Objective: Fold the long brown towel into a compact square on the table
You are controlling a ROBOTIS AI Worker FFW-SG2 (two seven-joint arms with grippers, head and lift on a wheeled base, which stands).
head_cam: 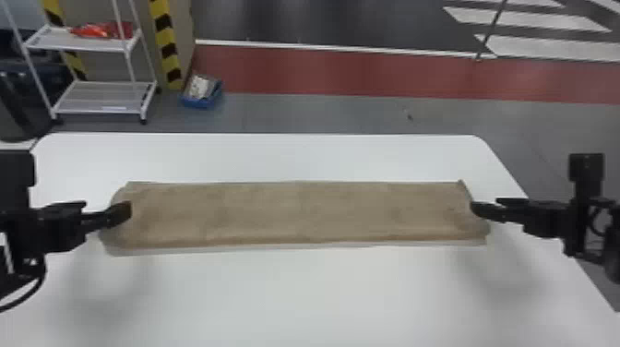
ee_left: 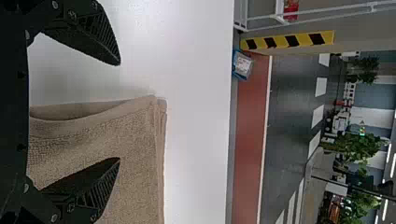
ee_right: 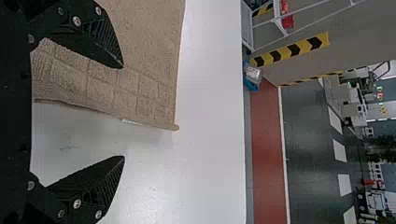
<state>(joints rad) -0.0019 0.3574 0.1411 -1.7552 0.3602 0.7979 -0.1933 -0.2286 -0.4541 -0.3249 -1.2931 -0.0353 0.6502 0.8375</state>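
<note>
The towel (head_cam: 300, 212) lies left to right on the table (head_cam: 295, 295). Beyond, far left, stands a rack (head_cam: 92, 44), a box (head_cam: 197, 102) right of it.

A brown towel (head_cam: 295, 214) lies on a white table (head_cam: 295, 295).

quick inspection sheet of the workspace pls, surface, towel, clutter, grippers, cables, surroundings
surface: white table, rounded far corners
towel: brown towel, long strip lying left to right, layered edges, not yet a square
clutter: blue bin with things in it, on the floor beyond the table; red items on a rack shelf
left gripper: left gripper open at the towel's left end
right gripper: right gripper open at the towel's right end
cables: black cable curving by the left arm
surroundings: white rack, yellow-black striped edging, red floor band
</note>
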